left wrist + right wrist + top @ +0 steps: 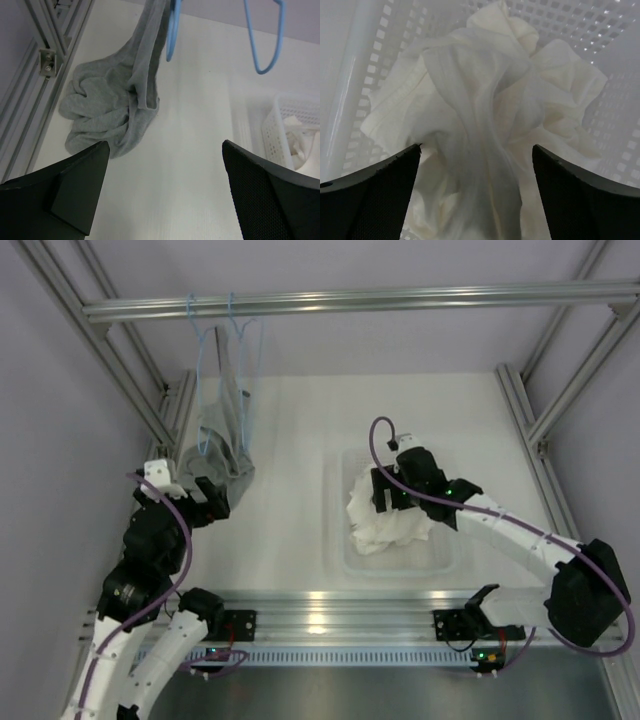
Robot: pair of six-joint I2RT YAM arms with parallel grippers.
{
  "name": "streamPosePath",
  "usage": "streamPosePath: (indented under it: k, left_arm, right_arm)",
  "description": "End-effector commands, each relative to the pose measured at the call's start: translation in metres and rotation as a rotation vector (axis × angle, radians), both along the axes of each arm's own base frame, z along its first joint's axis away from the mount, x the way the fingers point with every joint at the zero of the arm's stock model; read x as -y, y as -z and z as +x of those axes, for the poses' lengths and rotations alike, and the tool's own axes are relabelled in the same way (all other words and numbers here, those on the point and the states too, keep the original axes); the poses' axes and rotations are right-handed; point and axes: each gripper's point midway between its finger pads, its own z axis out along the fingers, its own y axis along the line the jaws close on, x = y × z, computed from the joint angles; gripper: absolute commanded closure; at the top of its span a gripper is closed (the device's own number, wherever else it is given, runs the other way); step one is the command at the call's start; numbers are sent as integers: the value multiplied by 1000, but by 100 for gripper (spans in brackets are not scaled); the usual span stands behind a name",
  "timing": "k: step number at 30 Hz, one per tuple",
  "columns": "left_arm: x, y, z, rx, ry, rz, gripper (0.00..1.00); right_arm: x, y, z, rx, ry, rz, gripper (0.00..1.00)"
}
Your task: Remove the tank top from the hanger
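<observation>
White tank top (485, 125) lies crumpled in the clear plastic basket (600, 30), off the hanger (263, 71). Its lower folds run out of the bottom edge of the right wrist view, and the two dark fingers cover its near corners. From above, the right gripper (385, 490) hides the far part of the heap, so how far the cloth reaches toward the basket's far wall is hard to make out. Whether the fingertips touch the fabric cannot be told.

The right gripper's jaws stand wide apart with nothing clamped between them; the tank top sits straight ahead of the gap and just beyond it, spreading past both fingers.

The left gripper (165, 145) also has its jaws spread wide and empty, over bare table (190, 165). From it, the tank top is well off to the right, only a scrap showing through the basket wall, which the frame edge cuts off. The hanger hangs bare ahead and to the right of these jaws, its hook cut off at the top. A second blue hanger (172, 30) carries a grey garment (110, 110) that pools ahead and to the left.
</observation>
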Motion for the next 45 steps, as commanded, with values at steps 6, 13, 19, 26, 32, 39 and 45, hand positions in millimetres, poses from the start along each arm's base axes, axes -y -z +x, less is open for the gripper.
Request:
streamPosePath:
  k: [6, 13, 19, 26, 32, 39, 45]
  left_arm:
    - [-58, -1, 0, -14, -323, -12, 1]
    - [-82, 2, -10, -15, -465, -12, 1]
    - [-72, 10, -1, -33, -402, -4, 1]
    - [-59, 17, 5, -37, -321, -1, 1]
    - [-44, 23, 12, -66, -239, 6, 1]
    - [-44, 23, 13, -64, -239, 5, 1]
    - [-39, 26, 16, -74, -212, 11, 1]
  right_arm:
    - [44, -180, 14, 373, 109, 29, 1]
    - [132, -221, -21, 500, 359, -118, 1]
    - [180, -215, -61, 558, 450, -157, 1]
    - [189, -202, -68, 559, 487, -152, 1]
    - [186, -194, -61, 533, 517, -156, 0]
    - [195, -193, -68, 551, 547, -155, 1]
    - [203, -193, -73, 570, 575, -156, 1]
